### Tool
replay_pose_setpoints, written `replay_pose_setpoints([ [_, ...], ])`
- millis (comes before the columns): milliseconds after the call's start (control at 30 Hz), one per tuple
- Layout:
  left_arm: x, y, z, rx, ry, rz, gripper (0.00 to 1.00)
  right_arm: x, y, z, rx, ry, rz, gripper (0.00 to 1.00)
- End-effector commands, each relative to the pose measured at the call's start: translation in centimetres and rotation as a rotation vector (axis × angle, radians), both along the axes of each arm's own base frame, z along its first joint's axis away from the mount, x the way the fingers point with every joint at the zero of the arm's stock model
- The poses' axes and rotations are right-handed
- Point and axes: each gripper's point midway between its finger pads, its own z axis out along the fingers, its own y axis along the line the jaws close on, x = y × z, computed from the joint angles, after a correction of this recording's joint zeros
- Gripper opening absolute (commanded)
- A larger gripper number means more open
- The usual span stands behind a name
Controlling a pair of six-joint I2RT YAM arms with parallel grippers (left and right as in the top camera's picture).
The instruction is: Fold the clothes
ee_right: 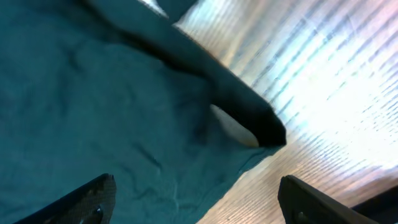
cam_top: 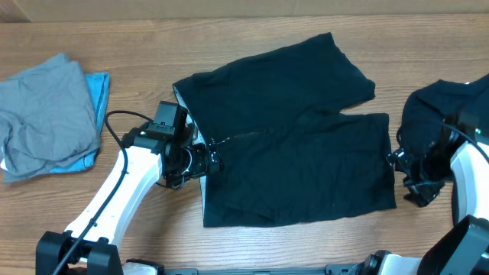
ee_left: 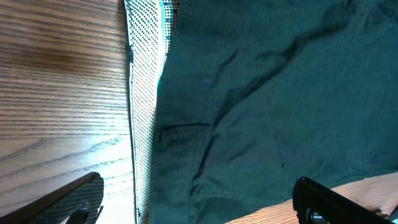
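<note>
A black pair of pants lies spread flat mid-table, waistband to the left and both legs pointing right. My left gripper hovers over the waistband edge, open. In the left wrist view its fingers straddle the dotted white waistband lining and dark cloth, holding nothing. My right gripper sits at the hem of the near leg, open. The right wrist view shows the hem corner between its spread fingers, with bare wood on the right side.
Another black garment lies bunched at the right edge, behind my right arm. A crumpled grey piece rests on a light-blue piece at the far left. Bare wooden table surrounds the pants.
</note>
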Motion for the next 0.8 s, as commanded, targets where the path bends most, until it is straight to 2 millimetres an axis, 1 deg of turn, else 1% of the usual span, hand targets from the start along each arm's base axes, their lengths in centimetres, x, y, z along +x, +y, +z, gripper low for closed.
replay_pose_setpoints([
  [0,0.5,0.1,0.5,0.003,-0.016,0.018,1.0,-1.5,0.2,-2.0,0.018,0.04,-0.113,0.86],
  [100,0.5,0.1,0.5,0.003,-0.016,0.018,1.0,-2.2,0.4,-3.2,0.017,0.05,-0.115,0.83],
  [267,0.5,0.1,0.5,0.003,-0.016,0.018,1.0,-3.3,0.8,-5.1,0.012,0.065,-0.115,0.82],
  [400,0.5,0.2,0.5,0.004,-0.016,0.018,1.0,-3.9,0.2,-6.3,-0.038,0.07,-0.114,0.82],
  [467,0.5,0.2,0.5,0.004,-0.016,0.018,1.0,-3.9,0.0,-6.5,-0.047,0.07,-0.113,0.78],
  [533,0.5,0.2,0.5,0.004,-0.016,0.018,1.0,-4.0,0.0,-6.5,-0.05,0.072,-0.112,0.66],
  [600,0.5,0.2,0.5,0.004,-0.016,0.018,1.0,-4.1,-0.1,-6.5,-0.054,0.075,-0.111,0.59],
  [667,0.5,0.2,0.5,0.004,-0.016,0.018,1.0,-4.2,0.0,-6.5,-0.051,0.081,-0.111,0.57],
  [767,0.5,0.2,0.5,0.004,-0.016,0.018,1.0,-4.6,-0.3,-6.5,-0.072,0.098,-0.105,0.57],
])
